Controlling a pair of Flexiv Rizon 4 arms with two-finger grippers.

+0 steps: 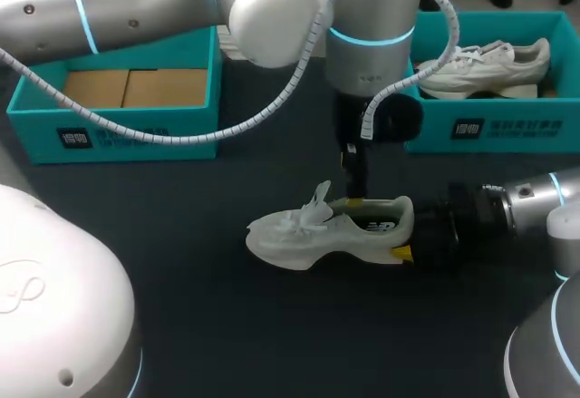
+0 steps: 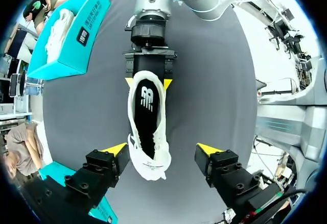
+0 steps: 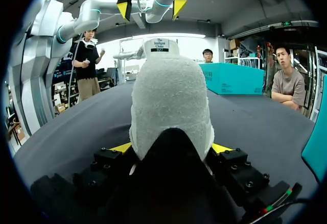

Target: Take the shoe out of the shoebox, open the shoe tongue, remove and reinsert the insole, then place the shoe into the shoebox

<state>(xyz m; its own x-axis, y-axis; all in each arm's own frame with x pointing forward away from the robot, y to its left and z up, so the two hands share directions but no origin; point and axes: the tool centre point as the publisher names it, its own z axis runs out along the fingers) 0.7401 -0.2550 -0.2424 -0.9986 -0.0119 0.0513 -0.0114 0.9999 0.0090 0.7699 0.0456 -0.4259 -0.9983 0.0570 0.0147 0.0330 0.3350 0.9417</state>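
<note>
"Over the dark table, seen from above and behind, where is the shoe?"

"A white shoe stands on its sole mid-table, toe towards the left side, outside both boxes. The left arm crosses in from the upper left corner and bends straight down, so the left gripper hangs just above the shoe's opening. The right arm comes in low and level from the right, with the right gripper at the heel. Behind stand two teal boxes: the left shoebox shows brown cardboard inside, and the right shoebox holds a second shoe."

"What does the left wrist camera show, looking down?"

"Its yellow-tipped fingers stand wide apart and grip nothing. The shoe's opening lies below the gap between them. A black insole lies inside the shoe. Ahead, the right gripper's yellow tips flank the heel."

"And the right wrist camera?"

"The heel fills the space between its own two fingers. Both press against it, one from each side, so it is clamped on the shoe. High ahead, the left gripper points down, fingers spread."
</note>
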